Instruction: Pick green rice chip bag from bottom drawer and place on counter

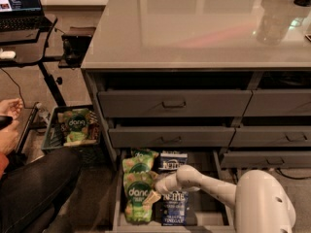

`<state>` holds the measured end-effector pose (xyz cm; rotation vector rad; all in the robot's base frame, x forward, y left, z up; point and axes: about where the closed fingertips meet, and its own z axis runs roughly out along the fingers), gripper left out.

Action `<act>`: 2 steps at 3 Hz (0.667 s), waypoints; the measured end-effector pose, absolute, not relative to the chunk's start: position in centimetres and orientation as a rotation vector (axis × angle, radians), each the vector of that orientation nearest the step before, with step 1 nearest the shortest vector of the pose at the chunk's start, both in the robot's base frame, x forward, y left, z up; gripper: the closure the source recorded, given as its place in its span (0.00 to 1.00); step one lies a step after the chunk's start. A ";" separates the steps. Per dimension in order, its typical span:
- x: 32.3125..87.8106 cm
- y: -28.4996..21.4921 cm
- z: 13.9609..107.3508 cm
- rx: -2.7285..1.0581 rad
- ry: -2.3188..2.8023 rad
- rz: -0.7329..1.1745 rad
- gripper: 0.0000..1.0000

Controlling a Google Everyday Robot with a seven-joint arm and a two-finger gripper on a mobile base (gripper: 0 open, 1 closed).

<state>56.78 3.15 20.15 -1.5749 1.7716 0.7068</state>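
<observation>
The green rice chip bag with a dark "dang" logo lies in the left half of the open bottom drawer. A second green bag lies behind it. Blue-and-white Kettle bags lie in the drawer's middle. My white arm reaches down from the lower right into the drawer. My gripper is at the right edge of the green bag, between it and the Kettle bag. The counter is the glossy grey top above the drawers.
Two grey drawers with bar handles sit above the open one. A floor crate at left holds another green dang bag. A person's hands and legs are at the far left. A black desk with a laptop stands at upper left.
</observation>
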 end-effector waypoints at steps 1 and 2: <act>56.8 3.2 20.1 -1.575 1.772 0.707 0.42; 56.8 3.2 20.1 -1.575 1.772 0.707 0.66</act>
